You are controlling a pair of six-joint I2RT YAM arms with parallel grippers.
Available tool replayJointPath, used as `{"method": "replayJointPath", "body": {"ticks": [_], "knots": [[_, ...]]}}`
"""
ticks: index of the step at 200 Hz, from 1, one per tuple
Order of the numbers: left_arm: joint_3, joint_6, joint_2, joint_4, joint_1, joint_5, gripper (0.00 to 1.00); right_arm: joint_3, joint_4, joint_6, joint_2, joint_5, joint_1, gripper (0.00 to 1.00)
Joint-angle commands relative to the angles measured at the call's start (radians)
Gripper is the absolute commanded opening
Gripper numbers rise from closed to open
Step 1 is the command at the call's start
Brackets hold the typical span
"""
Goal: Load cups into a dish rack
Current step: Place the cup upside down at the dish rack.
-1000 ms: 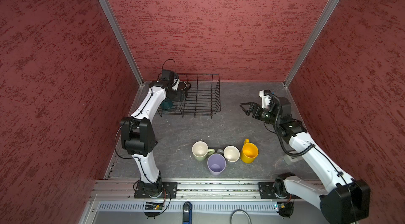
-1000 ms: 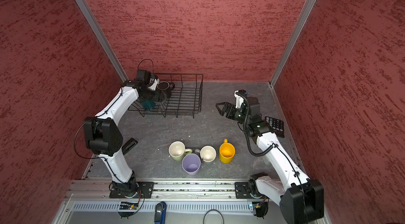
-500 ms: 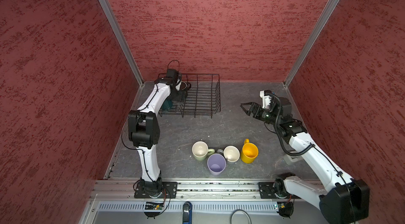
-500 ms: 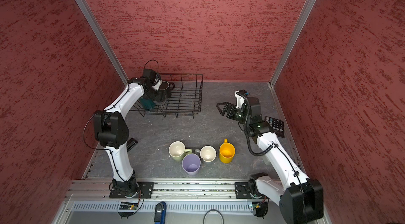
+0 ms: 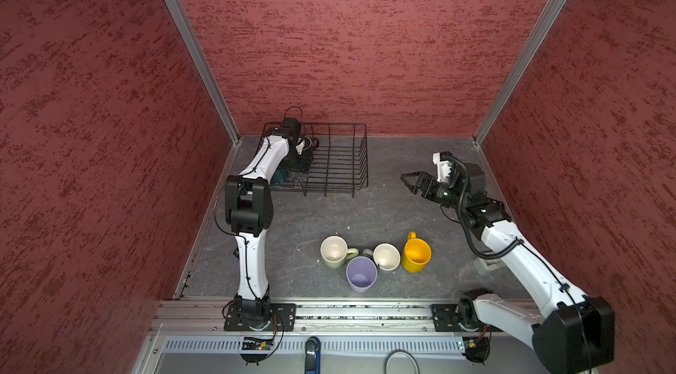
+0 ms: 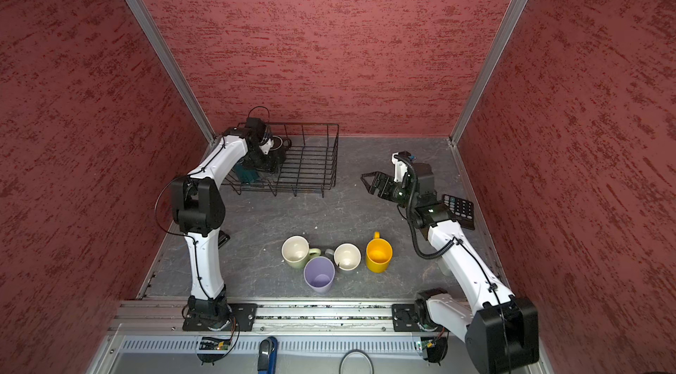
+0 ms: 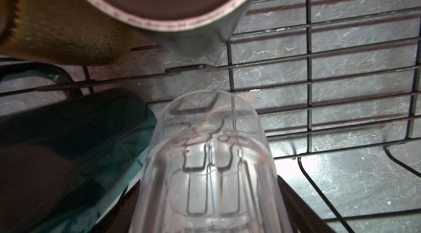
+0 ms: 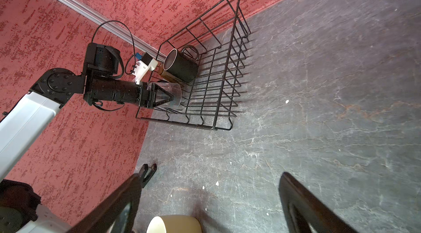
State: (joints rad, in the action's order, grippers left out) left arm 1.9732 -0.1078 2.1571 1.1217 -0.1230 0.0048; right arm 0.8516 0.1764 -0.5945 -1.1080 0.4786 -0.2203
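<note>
The black wire dish rack (image 5: 340, 160) (image 6: 311, 163) stands at the back left. My left gripper (image 8: 168, 98) (image 7: 209, 200) reaches into its left end, shut on a clear ribbed glass (image 7: 209, 163) (image 8: 176, 94) lying low over the rack floor. Beside it in the rack are a black mug (image 8: 182, 66), an amber tumbler (image 7: 63, 33) and a teal mug (image 7: 79, 140) (image 6: 243, 174). On the table near the front stand a pale green mug (image 5: 334, 251), a lilac tumbler (image 5: 361, 275), a grey mug (image 5: 386, 256) and a yellow mug (image 5: 416, 255). My right gripper (image 5: 408, 182) (image 8: 210, 175) hangs open and empty above the table's right.
A black calculator (image 6: 459, 207) lies by the right wall behind my right arm. A black stapler (image 8: 148, 172) (image 6: 221, 238) sits at the left wall beside my left arm. Red walls close in the back and both sides.
My left arm's elbow has swung inward toward the table while its gripper stays in the rack with the glass. The right arm has not moved.
</note>
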Motion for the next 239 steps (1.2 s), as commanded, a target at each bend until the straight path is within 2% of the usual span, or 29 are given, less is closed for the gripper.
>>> {"method": "replayJointPath", "body": {"ticks": [1,15,66,78,140,239], "knots": [[0.046,0.023,0.029,0.080,0.015,0.062,0.00,-0.009,-0.024,-0.001,0.004,0.016,0.007,0.95],[0.066,0.030,0.048,0.106,0.022,0.090,0.00,-0.010,-0.022,-0.002,0.005,0.017,0.007,0.95],[0.063,0.030,0.055,0.113,0.023,0.093,0.34,-0.010,-0.027,-0.007,0.007,0.019,0.007,0.95],[0.064,0.028,0.056,0.112,0.024,0.098,0.39,-0.011,-0.026,-0.008,0.005,0.020,0.008,0.96],[0.066,0.026,0.065,0.119,0.025,0.092,0.55,-0.014,-0.026,-0.011,0.010,0.022,0.008,0.96],[0.065,0.020,0.067,0.122,0.020,0.076,0.71,-0.027,-0.031,-0.017,0.017,0.023,0.008,0.96]]}}
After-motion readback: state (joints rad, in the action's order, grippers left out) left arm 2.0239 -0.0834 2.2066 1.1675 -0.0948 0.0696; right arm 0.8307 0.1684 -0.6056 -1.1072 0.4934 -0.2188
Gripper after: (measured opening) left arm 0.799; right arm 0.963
